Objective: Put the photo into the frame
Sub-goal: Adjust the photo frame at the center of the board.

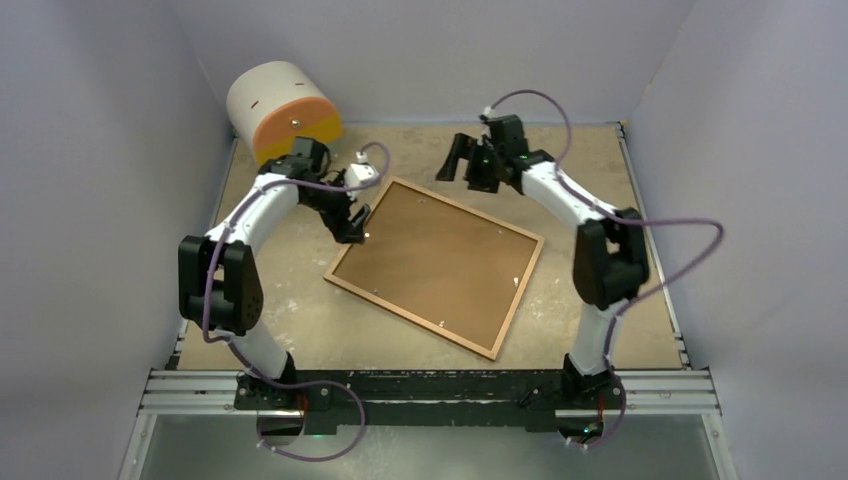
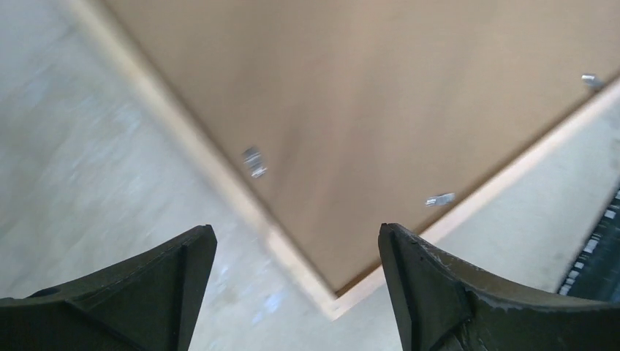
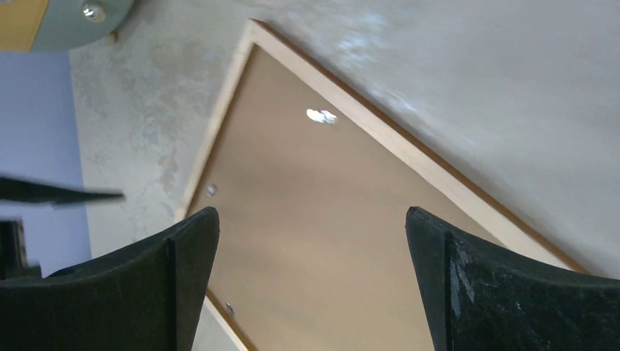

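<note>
Overhead alone shows you the whole thin wooden frame (image 1: 410,317); wrist views show left gripper (image 2: 296,241) and right gripper (image 3: 311,219) spread above its matte brown backing board (image 1: 440,260).

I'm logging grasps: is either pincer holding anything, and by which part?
Nothing is held. The left pincer and the right pincer both stand open and empty near the thin orange-brown wooden frame lying on the table.

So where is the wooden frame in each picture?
Top external: the frame lies tilted in the centre.
Left wrist: the frame fills the upper right, one corner low centre.
Right wrist: the frame runs from top left down across the centre.
Shared landmark: the brown backing board inside it.
</note>
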You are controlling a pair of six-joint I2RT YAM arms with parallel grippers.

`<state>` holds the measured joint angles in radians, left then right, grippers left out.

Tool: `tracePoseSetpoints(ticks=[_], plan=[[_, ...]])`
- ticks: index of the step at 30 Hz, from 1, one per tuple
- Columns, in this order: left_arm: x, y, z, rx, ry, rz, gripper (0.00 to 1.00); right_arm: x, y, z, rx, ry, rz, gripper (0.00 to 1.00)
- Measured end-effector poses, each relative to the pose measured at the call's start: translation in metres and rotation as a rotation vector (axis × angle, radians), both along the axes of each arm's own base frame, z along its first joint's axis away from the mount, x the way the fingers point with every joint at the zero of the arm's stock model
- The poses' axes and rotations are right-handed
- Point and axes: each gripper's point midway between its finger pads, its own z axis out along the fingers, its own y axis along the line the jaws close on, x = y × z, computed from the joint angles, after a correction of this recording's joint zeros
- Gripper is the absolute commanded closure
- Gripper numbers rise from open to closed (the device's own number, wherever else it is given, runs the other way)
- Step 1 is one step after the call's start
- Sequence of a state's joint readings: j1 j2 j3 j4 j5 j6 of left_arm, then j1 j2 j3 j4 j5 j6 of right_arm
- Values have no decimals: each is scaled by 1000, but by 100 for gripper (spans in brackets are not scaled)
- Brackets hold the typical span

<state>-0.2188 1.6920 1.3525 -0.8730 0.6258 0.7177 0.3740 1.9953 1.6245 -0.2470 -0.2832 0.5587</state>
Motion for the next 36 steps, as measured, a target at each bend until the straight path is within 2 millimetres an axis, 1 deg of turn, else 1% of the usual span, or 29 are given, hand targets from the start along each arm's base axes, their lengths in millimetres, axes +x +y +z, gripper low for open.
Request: tracePoseSetpoints(ticks=[2,3,4,6,8,10,12,17,18,20,23,26,27,29,32,36], plan=[[20,28,-3,16,-24,93,20,-16,-36,15,-16,-22,-75,1],[31,46,-7,24,-24,154,23,-29,-60,19,-32,-29,-130,1],[39,57,-12,31,-24,189,26,-39,-77,20,-48,-28,-166,1],[55,82,-27,44,-11,271,30,-59,-112,18,-80,-27,-254,1],[64,102,-43,55,12,329,33,-85,-140,7,-120,-2,-322,1],[68,116,-61,72,34,375,34,-110,-158,-8,-149,35,-364,1],[68,121,-73,85,40,390,36,-129,-171,-21,-165,69,-393,1],[52,118,-97,98,74,396,40,-170,-195,-56,-200,130,-475,1],[52,118,-98,96,71,396,40,-177,-197,-62,-200,140,-484,1],[53,117,-98,88,60,399,40,-184,-196,-72,-195,160,-490,1],[52,116,-98,81,41,397,42,-184,-190,-87,-163,186,-483,1],[48,114,-99,72,25,380,42,-176,-179,-97,-113,199,-456,1],[45,112,-99,67,24,371,42,-170,-175,-100,-94,196,-445,1],[39,110,-99,58,19,347,41,-156,-166,-99,-53,172,-425,1],[24,107,-100,67,10,297,41,-134,-156,-96,-10,142,-396,1],[8,107,-102,100,-4,231,43,-105,-150,-93,9,125,-379,1]])
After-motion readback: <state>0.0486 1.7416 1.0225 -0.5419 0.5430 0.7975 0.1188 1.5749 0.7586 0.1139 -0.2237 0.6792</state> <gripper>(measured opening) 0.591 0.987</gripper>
